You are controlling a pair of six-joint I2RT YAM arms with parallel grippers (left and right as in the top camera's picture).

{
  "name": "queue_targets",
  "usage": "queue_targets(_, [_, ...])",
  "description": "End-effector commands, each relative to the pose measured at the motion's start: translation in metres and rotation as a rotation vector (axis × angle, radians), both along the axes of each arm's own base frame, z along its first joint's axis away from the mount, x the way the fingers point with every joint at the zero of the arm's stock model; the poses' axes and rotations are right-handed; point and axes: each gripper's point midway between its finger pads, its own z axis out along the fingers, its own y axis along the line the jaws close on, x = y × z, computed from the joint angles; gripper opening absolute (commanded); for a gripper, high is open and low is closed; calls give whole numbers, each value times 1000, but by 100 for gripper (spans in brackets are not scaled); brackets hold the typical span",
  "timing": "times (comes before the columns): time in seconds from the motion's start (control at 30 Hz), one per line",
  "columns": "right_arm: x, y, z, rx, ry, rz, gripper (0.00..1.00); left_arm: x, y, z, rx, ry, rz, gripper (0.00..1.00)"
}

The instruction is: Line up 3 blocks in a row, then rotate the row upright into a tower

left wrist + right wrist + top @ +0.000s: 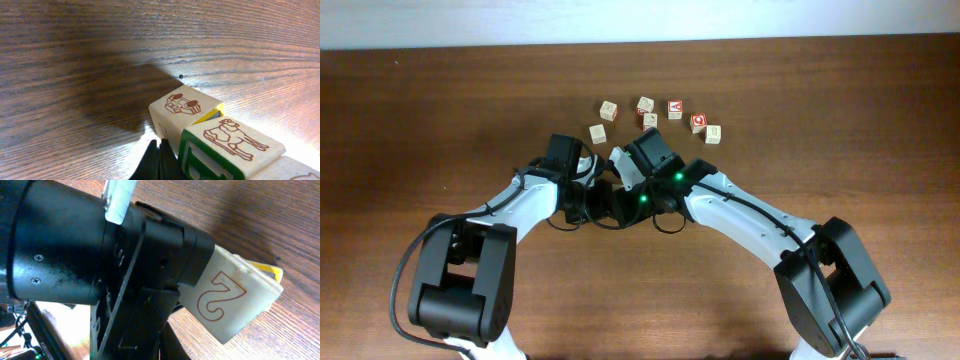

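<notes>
The two arms are brought together over the middle of the brown wooden counter, their tips nearly meeting.

The left end effector is seen from its own wrist camera with its dark fingers pressed together and nothing between them. The tips are set low against the counter, just beside the lower left corner of a pale block. This block is marked on top with a brown drawing and has a yellow side turned away to the right. Touching it on the right is a green-faced block, which carries a brown animal drawing on its upper face. It lies to the right of the fingertips. A corner of a third pale block is seen at the lower right edge, just beside the green-faced one.

The right end effector is closed. What it touches, if anything, cannot be told, though its fingertips show beside the left arm's black housing in the right wrist view. Past that housing a numbered block is shown, printed with a red 2 and edged in yellow. Whether it is one of the blocks described above cannot be settled.

Further back on the counter, several loose blocks are scattered in a rough row, well apart from both end effectors.
</notes>
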Motion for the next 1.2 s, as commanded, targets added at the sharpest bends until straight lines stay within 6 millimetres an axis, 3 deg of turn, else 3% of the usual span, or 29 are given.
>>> queue_targets(0.0, [2, 2, 17, 22, -8, 25, 4, -2, -11, 5, -39, -3, -33, 0])
queue_targets(0.1, [14, -19, 39, -4, -8, -26, 4, -2, -11, 5, -38, -3, -32, 0])
queue_targets(0.27, [29, -53, 45, -39, -2, -115, 4, 0, -8, 5, -23, 3, -9, 0])
queue_targets(0.33, [36, -68, 48, -50, -1, -156, 4, 6, 8, 5, 51, 15, 45, 0])
queue_targets(0.4, [42, -87, 47, -63, 22, -200, 4, 12, 38, 11, 198, 9, 102, 0])
queue_targets(0.47, [49, -106, 63, -55, -13, -228, 4, 18, 80, 36, 337, -25, 186, 0])
queue_targets(0.57, [36, -154, 116, -111, -126, -326, 4, 25, 113, 119, 343, -235, 256, 0])
queue_targets(0.6, [23, -174, 143, -128, -184, -372, 5, 22, 125, 152, 344, -324, 302, 14])
queue_targets(0.63, [14, -183, 158, -127, -216, -392, 5, 17, 128, 168, 344, -366, 319, 30])
queue_targets(0.67, [-8, -202, 188, -126, -290, -439, 6, 7, 129, 181, 338, -383, 322, 64])
queue_targets(0.7, [-23, -214, 202, -141, -337, -466, 9, 0, 130, 181, 342, -368, 319, 99])
queue_targets(0.73, [-40, -225, 218, -148, -389, -493, 13, -1, 130, 181, 343, -364, 318, 99])
queue_targets(0.77, [-69, -238, 235, -139, -441, -520, 28, -2, 130, 181, 343, -362, 318, 100])
queue_targets(0.83, [-98, -248, 248, -117, -490, -533, 80, -2, 130, 181, 343, -362, 318, 99])
queue_targets(0.87, [-112, -254, 254, -110, -519, -544, 99, -2, 130, 181, 343, -362, 318, 99])
queue_targets(0.93, [-132, -261, 256, -104, -539, -551, 99, -2, 130, 181, 343, -362, 318, 99])
queue_targets(1.07, [-134, -262, 254, -110, -533, -549, 99, -2, 130, 181, 343, -362, 318, 99])
queue_targets(1.17, [-117, -299, 261, -275, -643, -690, 98, -2, 130, 181, 343, -362, 318, 99])
